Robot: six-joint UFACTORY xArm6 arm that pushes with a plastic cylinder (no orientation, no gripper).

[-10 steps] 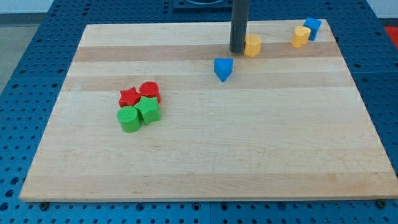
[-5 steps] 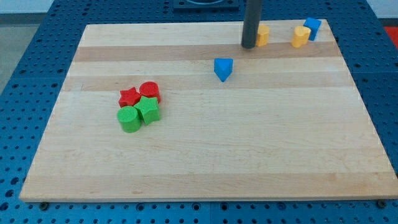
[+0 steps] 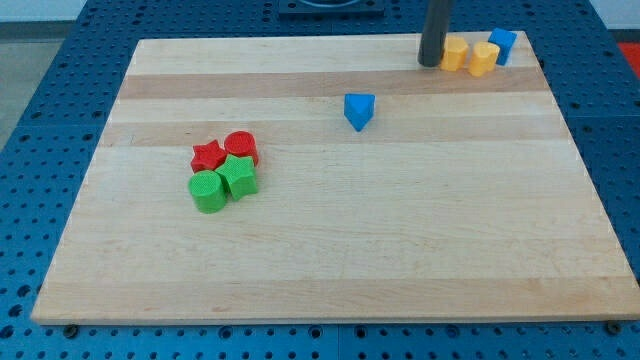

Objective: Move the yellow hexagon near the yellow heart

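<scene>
Pressing against the yellow hexagon block (image 3: 455,53) from its left in the view, my tip (image 3: 431,64) rests on the pale wooden bench (image 3: 340,240). The rod ends plainly, with no hand to open or close. Just right of the hexagon sits the yellow heart block (image 3: 484,59), barely apart from it.

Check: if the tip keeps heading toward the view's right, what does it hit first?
My tip sits right against the yellow hexagon, so it meets that first; the yellow heart is next, close beyond.

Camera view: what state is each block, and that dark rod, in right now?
My tip: on the board, against yellow hexagon's left.
Yellow hexagon: beside yellow heart.
Yellow heart: next to blue block.
Blue block: top right corner.
Blue triangle: alone.
Red and green blocks: clustered.
</scene>
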